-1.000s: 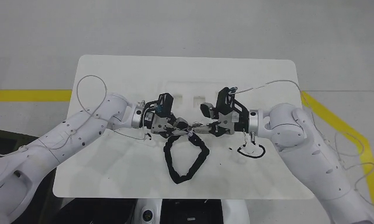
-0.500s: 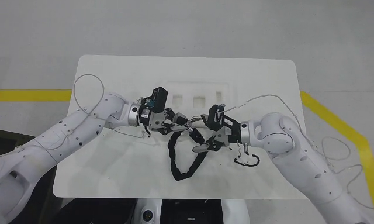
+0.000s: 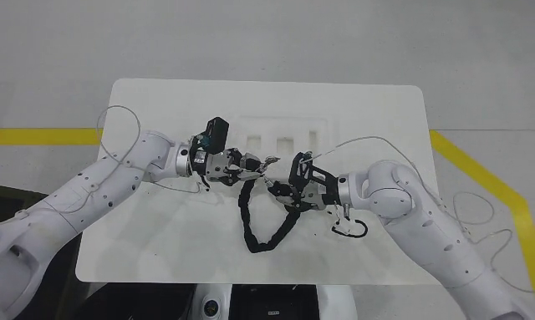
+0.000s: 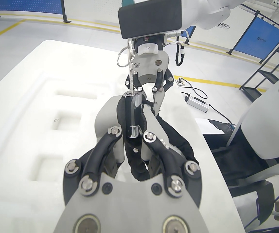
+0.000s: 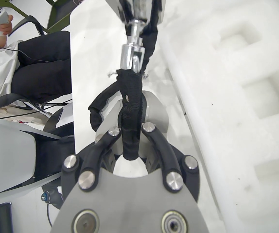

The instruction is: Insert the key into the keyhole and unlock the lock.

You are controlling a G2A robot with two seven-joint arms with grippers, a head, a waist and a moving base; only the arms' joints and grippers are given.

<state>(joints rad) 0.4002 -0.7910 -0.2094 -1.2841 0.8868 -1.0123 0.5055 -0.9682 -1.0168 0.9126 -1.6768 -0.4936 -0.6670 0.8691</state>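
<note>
Top view: lock was held in the left gripper at frame centre, key set at its end. Chain was held in the right gripper just right, looped below on the table; recessed tray was noted above.

top: overhead, down on table | left wrist: close behind left gripper, facing right gripper | right wrist: reverse | shared: lock
</note>
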